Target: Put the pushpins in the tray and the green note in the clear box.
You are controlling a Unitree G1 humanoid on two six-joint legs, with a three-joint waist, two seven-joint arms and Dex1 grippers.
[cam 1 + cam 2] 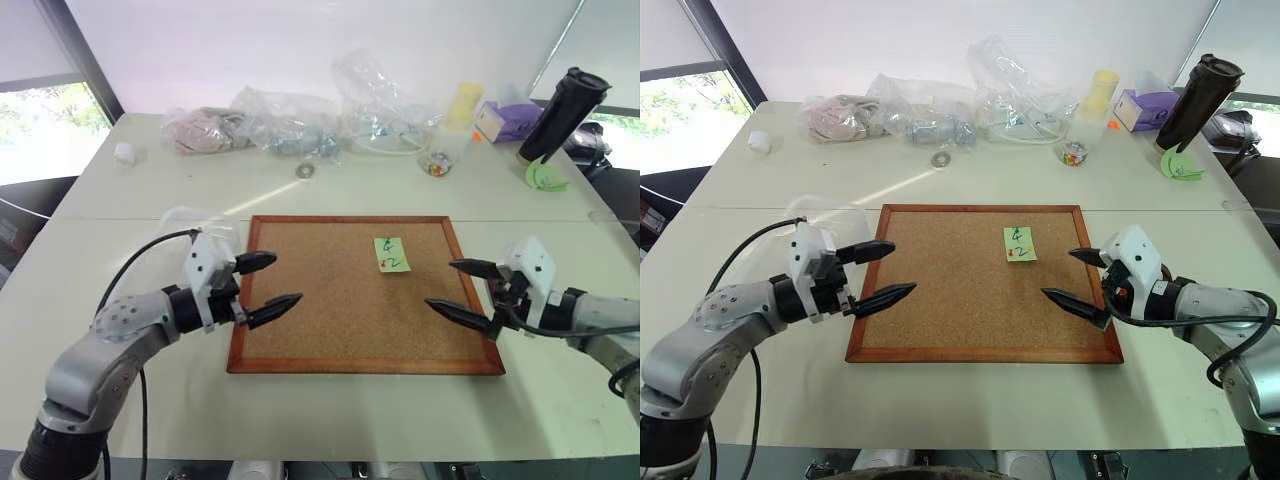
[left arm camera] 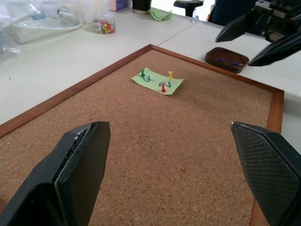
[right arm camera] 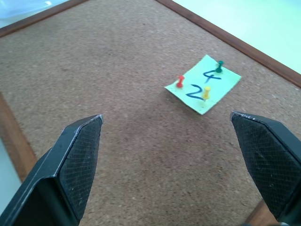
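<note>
Left pincer [image 1: 272, 285]: released, fingers spread, over the cork board's [image 1: 330, 330] left edge.
Green note [image 3: 203, 84]: small light-green square, dark "4" and "2" scribbled on it, lying on the cork board right of centre.
Pushpins [image 3: 180, 82]: three, red, yellow, green, stuck through the note.
Right pincer [image 1: 462, 288]: released, fingers spread, over the board's right edge.
Tray [image 2: 227, 59]: dark reddish-brown, low-rimmed, on the desk [image 1: 130, 200] beside the board.

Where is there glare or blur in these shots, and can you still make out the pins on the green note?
Left eye view: bright glare streak on the table behind the cork board. Left wrist view: left gripper fingers blurred up close. Right wrist view: green note sharp, red, yellow and green pushpins clear.
</note>
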